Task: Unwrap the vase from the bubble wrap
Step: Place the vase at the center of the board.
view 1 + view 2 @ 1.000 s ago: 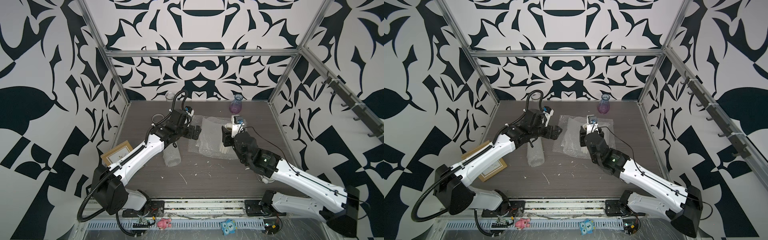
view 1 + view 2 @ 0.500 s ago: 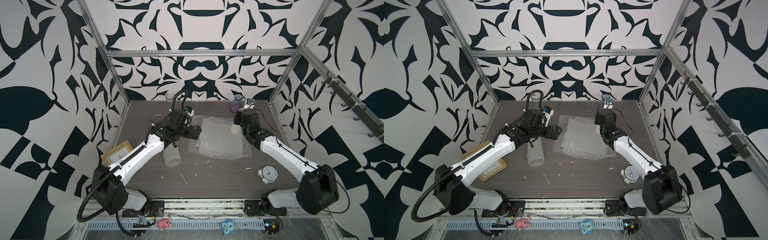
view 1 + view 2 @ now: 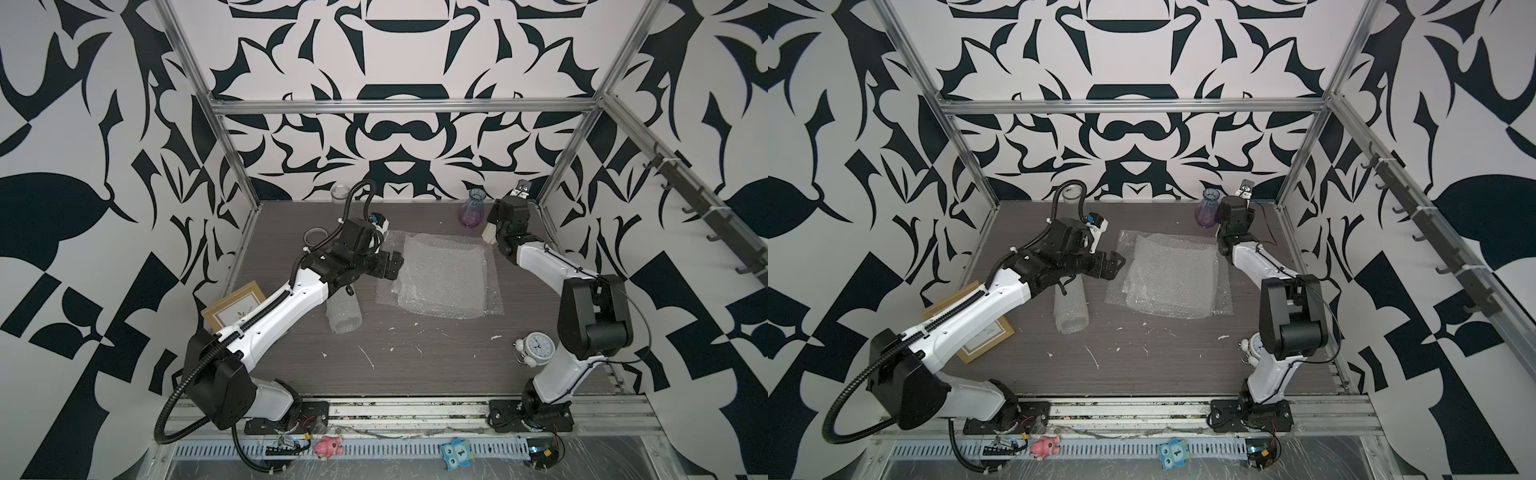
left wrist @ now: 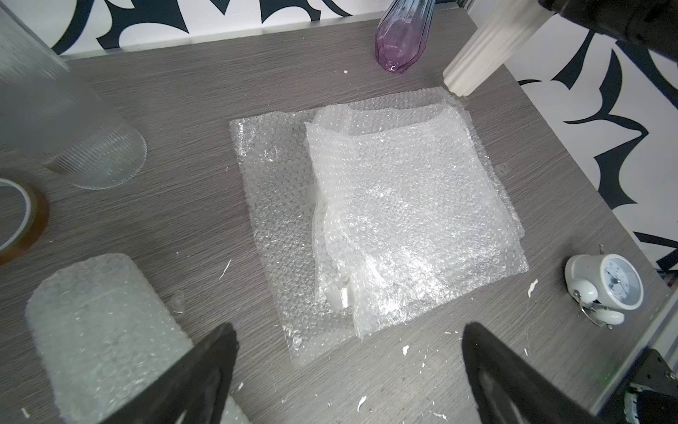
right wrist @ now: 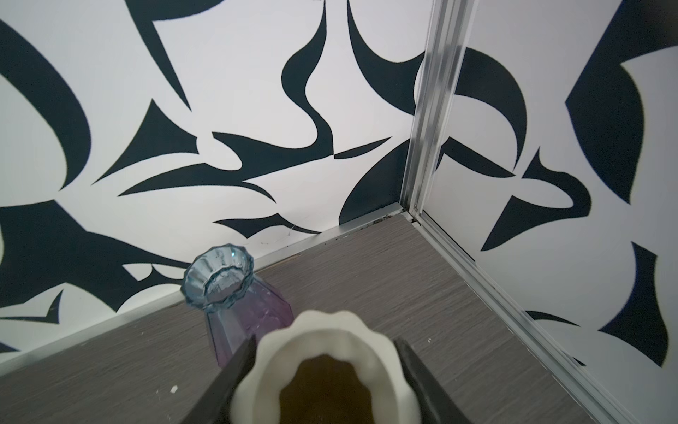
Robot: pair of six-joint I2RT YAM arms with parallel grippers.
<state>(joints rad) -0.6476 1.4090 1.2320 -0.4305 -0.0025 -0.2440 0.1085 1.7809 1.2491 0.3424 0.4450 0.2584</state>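
**White vase is out of the wrap and ready to be put down**

The right gripper point(image 5: 324, 370) holds the white vase point(image 5: 323, 330). Its two fingers press on the sides of the vase, near the open top. The vase is up in the air by the far right corner of the table point(image 3: 415, 361). It leans, with the open top pointing back at the arm and the foot pointing down at the table. In the left wrist view, the foot hangs just over the far right corner of the bubble wrap point(image 4: 385, 220). I cannot tell if it touches. The bubble wrap lies flat in the middle of the table.

A purple glass vase point(image 3: 471, 212) stands just beside the white one, closer to the far edge. I think the next move is to stand the white vase on bare table. For that, the foot must turn straight down. The arm must also stay off the glass vase, or it could knock it over.

The right arm reaches along the right edge with its elbow up high. The left gripper point(image 4: 348, 367) is wide open and holds nothing. It hangs by the left edge of the bubble wrap, over a rolled tube point(image 3: 343, 316) of more wrap.
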